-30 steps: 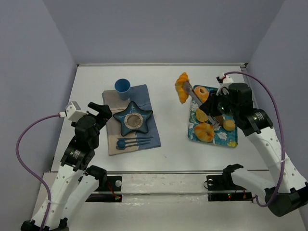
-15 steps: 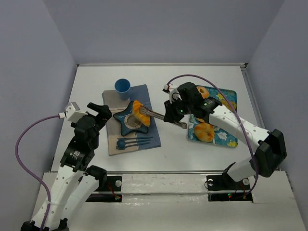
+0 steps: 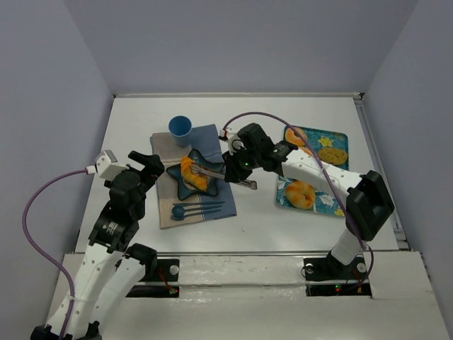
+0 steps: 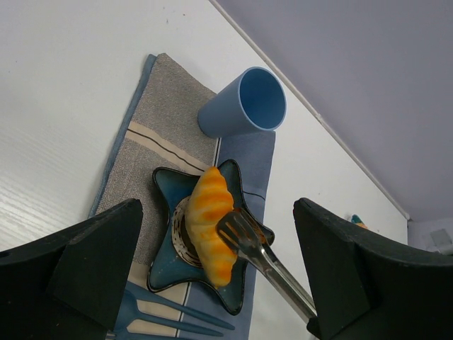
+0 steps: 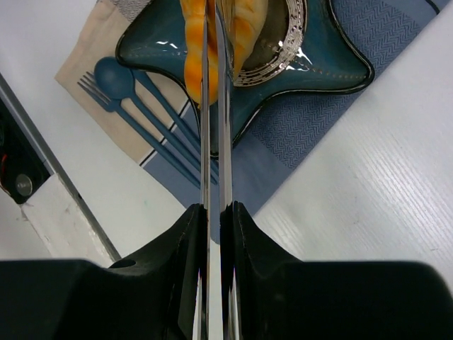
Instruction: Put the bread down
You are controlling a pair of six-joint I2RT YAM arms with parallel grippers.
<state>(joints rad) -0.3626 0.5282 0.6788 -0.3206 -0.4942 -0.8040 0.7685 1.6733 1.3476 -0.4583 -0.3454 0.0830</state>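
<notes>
Right jaws clamp tongs (image 4: 263,249) pinching the croissant (image 4: 207,225) over the star plate (image 4: 168,190): lower centred, ease open, retreat toward 3 o'clock. Left jaws gape empty.

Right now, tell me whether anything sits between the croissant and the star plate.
Nothing visible does. The croissant, pinched in the tongs that the right gripper clamps, hangs right over the star plate, touching its middle or nearly so. The blue cup and the cutlery lie outside the plate.

Overhead view down on table (image 3: 297,113), both wrist views close, sharing star plate (image 3: 182,190)
</notes>
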